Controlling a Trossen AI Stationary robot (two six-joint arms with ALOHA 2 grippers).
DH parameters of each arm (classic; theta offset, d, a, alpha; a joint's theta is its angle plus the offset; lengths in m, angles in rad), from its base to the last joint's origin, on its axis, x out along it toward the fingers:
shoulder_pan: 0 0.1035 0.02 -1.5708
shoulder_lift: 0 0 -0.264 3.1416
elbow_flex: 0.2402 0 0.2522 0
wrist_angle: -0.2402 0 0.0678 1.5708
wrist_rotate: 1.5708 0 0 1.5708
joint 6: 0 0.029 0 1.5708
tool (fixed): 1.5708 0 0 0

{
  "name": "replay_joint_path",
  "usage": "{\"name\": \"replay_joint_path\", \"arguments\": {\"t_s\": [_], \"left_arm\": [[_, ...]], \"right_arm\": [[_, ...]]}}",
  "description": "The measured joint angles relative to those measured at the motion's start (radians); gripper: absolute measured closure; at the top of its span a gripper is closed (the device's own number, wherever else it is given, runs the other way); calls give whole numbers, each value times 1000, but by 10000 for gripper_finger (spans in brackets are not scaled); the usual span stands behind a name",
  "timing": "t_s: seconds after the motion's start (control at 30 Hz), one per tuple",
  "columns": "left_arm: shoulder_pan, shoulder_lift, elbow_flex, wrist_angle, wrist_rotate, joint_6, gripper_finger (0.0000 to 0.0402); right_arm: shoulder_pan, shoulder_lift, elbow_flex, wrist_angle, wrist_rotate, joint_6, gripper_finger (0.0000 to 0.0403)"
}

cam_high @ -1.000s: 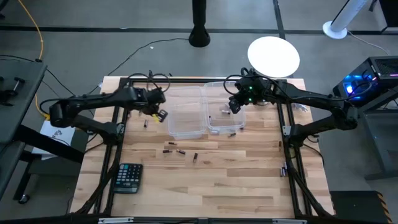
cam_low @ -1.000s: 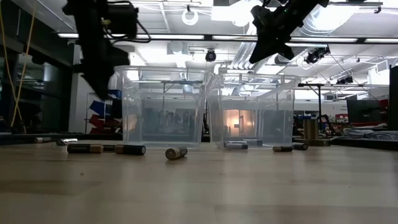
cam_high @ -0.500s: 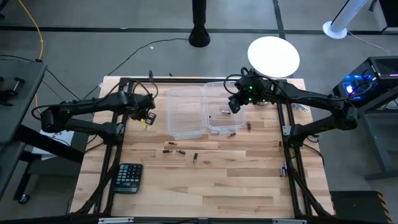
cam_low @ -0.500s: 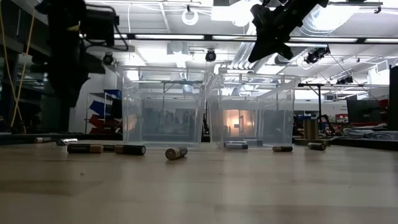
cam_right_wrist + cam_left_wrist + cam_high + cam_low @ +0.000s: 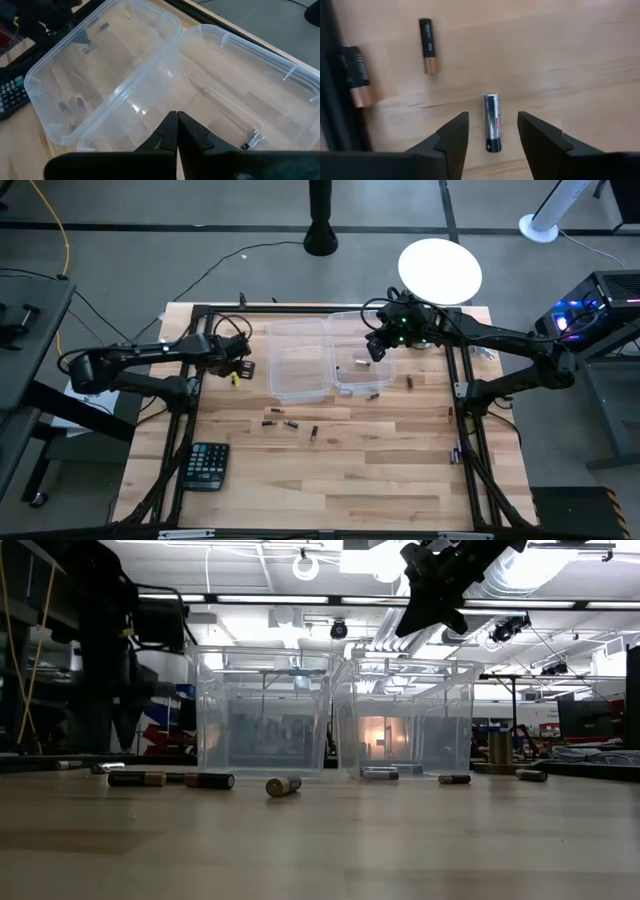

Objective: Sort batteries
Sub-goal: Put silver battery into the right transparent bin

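Observation:
My left gripper [image 5: 237, 373] [image 5: 492, 119] is open, low over the table left of the left clear bin [image 5: 298, 360]. A silvery battery [image 5: 491, 122] lies flat on the wood between its two fingers, lengthwise along them and touched by neither. Two dark, copper-ended batteries [image 5: 426, 45] [image 5: 356, 75] lie beyond it. My right gripper [image 5: 377, 348] [image 5: 176, 131] is shut and holds nothing, hovering over the right clear bin [image 5: 362, 358], where one battery [image 5: 250, 139] lies on the floor. More batteries [image 5: 290, 424] [image 5: 314, 434] lie on the table near the bins.
A black calculator [image 5: 207, 465] sits near the front left. Loose batteries lie right of the bins [image 5: 408, 382] and by the right frame leg [image 5: 456, 452]. A white round disc [image 5: 440, 272] stands beyond the far edge. Black frame bars [image 5: 185, 395] run along both sides.
My left gripper has moved from beside the left bin toward the table's left edge and down to the wood, and has opened. A battery right of the right bin has rolled toward the table's right edge. My right gripper has stayed over its bin.

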Motion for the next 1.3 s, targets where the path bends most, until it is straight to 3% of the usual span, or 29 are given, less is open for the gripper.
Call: {"name": "replay_joint_path", "arguments": {"t_s": [0.33, 0.53, 0.63, 0.83, 0.97, 1.07, 1.3], "left_arm": [[1, 114, -37, 88, 33, 14, 248], [-2, 143, -33, 125, 60, 57, 367], [-1, 80, -19, 57, 50, 61, 371], [-1, -169, 150, -112, -152, 66, 371], [-1, -270, 242, -20, -247, 137, 371], [-3, -265, 279, 154, -219, 206, 371], [-88, -4, 391, 568, -64, 376, 371]], "right_arm": [[0, 0, 0, 13, 0, 0, 403], [0, 0, 0, 20, -1, -2, 403], [0, 0, 0, 20, -14, -1, 403], [-2, 0, 0, 20, -19, 0, 403], [-6, 0, 0, 22, -18, 8, 403], [-6, 0, 0, 37, -15, 8, 403], [-10, -19, 65, 157, -11, -47, 403]]}}
